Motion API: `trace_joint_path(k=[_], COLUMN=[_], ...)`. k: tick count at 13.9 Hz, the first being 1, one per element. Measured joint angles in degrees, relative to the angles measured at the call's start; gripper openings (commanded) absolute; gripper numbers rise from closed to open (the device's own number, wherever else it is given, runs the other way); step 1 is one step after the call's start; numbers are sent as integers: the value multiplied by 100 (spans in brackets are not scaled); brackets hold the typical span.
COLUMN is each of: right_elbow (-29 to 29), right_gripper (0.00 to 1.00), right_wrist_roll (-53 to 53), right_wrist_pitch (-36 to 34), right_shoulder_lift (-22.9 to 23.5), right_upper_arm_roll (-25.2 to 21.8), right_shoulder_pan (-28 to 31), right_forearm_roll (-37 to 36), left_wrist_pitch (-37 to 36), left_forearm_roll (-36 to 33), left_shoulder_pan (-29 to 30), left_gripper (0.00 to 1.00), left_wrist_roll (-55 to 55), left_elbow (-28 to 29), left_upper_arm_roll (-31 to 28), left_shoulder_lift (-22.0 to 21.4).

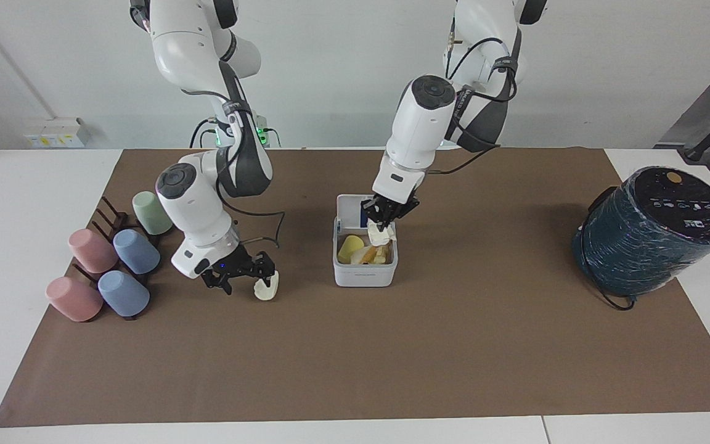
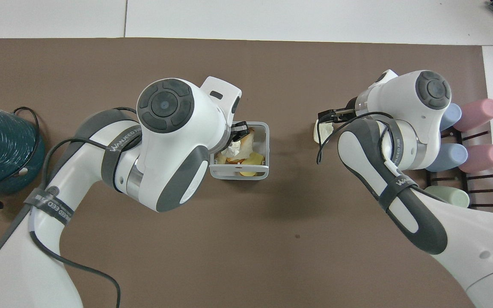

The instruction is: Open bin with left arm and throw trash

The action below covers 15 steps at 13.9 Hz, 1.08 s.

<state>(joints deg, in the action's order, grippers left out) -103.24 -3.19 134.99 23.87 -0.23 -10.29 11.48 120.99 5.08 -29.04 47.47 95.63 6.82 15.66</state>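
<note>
Facing view: left end effector (image 1: pixel 386 223) is up over the open bin (image 1: pixel 365 271), pinched tight on the crumpled white paper wad (image 1: pixel 381 232), which hangs just above the stuff already inside. Bin sits mid table on the brown mat (image 1: pixel 355 357), lid (image 1: pixel 355 206) tipped up toward the robots w/ the blue strip partly hidden by the end effector. Inside: a yellow piece (image 1: pixel 350 247), an orange-edged wedge and a pale knobbly bit, exact count can't be told. Right end effector (image 1: pixel 245 279) is low at the mat, toward the right arm's end of the table from the bin, fingers spread wide, one fingertip at the cream oval lump (image 1: pixel 266 287); the lump lies on the mat, not lifted, and whether the finger touches it can't be told. Overhead view: left arm's wrist covers only a corner of the bin (image 2: pixel 263 128), wad (image 2: pixel 233 150) visible at the bin's inner edge on the left arm's side; right end effector (image 2: pixel 330 119) right over the lump (image 2: pixel 322 131). Farther toward the right arm's end: rack (image 1: pixel 114 216) w/ pastel cups, two pink (image 1: pixel 91 250), two blue (image 1: pixel 136 251), one green (image 1: pixel 152 213), lying tipped on the pegs. At the left arm's end of the table a big dark teal cylinder (image 1: pixel 654 231), black top, cable at its base, well apart from the bin.
</note>
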Motion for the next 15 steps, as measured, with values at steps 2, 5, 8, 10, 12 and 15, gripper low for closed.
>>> trace_joint_path(k=[2,5,8,10,12,15], right_elbow=[-9,-75,-79,-82,-84,-83], right_gripper=[100,100,57,0,0,0], right_wrist_roll=[-86,-90,-99,-114,-115,-47], right_wrist_pitch=[29,4,-104,-117,-118,-125], right_shoulder_lift=[146,222,217,217,216,178], right_upper_arm_roll=[37,43,44,44,45,45], right_shoulder_pan=[-44,-146,-157,-158,-164,-178], right_forearm_roll=[0,0,0,0,0,1], left_wrist_pitch=[555,968,986,984,908,379], left_forearm_roll=[7,15,15,16,17,17], left_shoulder_pan=[-48,-51,-51,-49,-44,60], left_gripper=[0,25,86,96,96,96], left_wrist_roll=[40,42,44,47,51,53], left_elbow=[376,723,751,748,675,256], left_upper_arm_roll=[0,-2,-8,-25,-36,-70], left_shoulder_lift=[-5,-6,-21,-46,-59,-75])
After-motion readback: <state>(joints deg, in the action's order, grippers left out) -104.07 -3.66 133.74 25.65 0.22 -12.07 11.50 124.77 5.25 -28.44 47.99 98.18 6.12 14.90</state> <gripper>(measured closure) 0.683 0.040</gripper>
